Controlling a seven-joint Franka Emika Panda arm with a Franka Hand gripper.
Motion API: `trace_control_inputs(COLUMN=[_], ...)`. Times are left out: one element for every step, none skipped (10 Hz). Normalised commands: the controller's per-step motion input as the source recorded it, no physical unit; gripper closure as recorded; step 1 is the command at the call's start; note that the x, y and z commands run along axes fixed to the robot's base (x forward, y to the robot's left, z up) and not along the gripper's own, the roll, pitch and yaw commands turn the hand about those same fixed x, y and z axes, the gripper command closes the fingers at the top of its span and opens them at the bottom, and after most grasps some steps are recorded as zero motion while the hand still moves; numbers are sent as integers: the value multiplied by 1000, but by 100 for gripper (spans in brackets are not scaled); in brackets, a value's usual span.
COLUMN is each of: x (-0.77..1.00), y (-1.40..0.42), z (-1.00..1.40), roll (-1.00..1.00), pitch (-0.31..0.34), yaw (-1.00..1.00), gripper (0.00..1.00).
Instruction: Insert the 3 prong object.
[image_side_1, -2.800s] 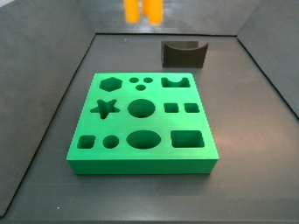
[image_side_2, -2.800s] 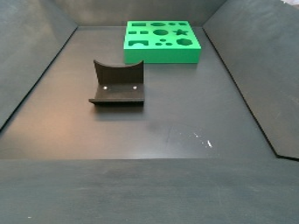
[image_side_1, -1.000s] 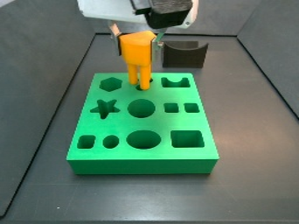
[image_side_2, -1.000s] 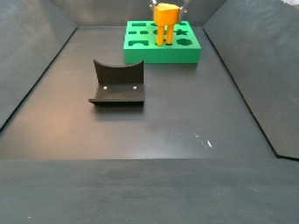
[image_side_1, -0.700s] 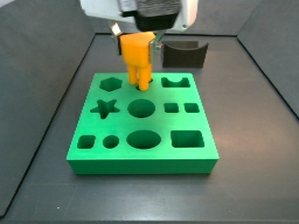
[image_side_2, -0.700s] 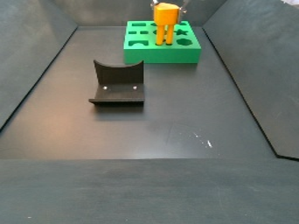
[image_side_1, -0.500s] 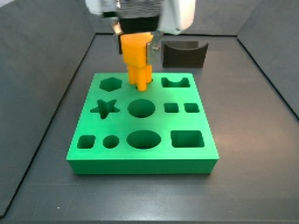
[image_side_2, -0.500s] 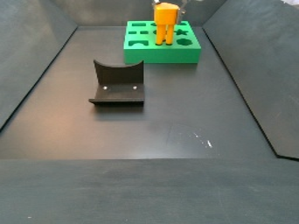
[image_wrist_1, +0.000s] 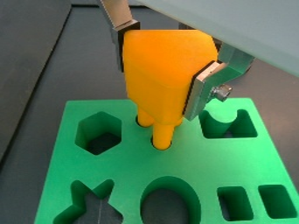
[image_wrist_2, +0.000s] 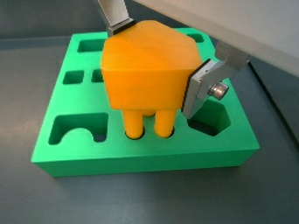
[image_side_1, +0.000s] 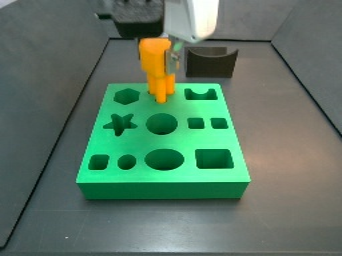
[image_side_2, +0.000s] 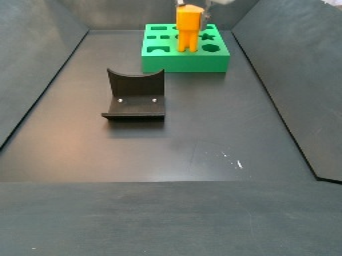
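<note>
Hand (image_wrist_1: 163, 66) clamped on the 3 prong object (image_wrist_1: 163, 83) | upright over green board's (image_side_1: 167, 150) far row | I judge prongs entering the three-hole socket, axis vertical, straight below.

Object: 3 prong object (image_wrist_1: 167, 74), bright orange, blocky top
Pose: upright, prongs down
Grip: clamped between gripper (image_wrist_1: 170, 65) plates
Location: prong tips at green board (image_side_1: 166, 175) holes

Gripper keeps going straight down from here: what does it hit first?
Likely the green board: the gripper is shut on the 3 prong object, whose prongs already sit at the board's small round holes. Depth unclear.
</note>
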Motion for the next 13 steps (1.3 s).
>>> trace_control_inputs(x=[111,0,0,0,0,0,0,0,0,0,0,0,0], y=[0,0,0,-3,0,-29,-31,0,0,0,0,23,29], z=[-274,-274,-254,-214,-231,-357,-466,-486,-443,-371,-260,-74,0], roll=[-27,0,54,270,350,317,236,110,0,-33,0,-80,-34], pitch=[0,0,0,93,139,110,51,0,-20,-44,-4,-40,0], yaw=[-194,-31,0,0,-3,0,0,0,0,0,0,0,0], gripper=[100,100,100,100,100,100,100,100,100,100,100,100,100])
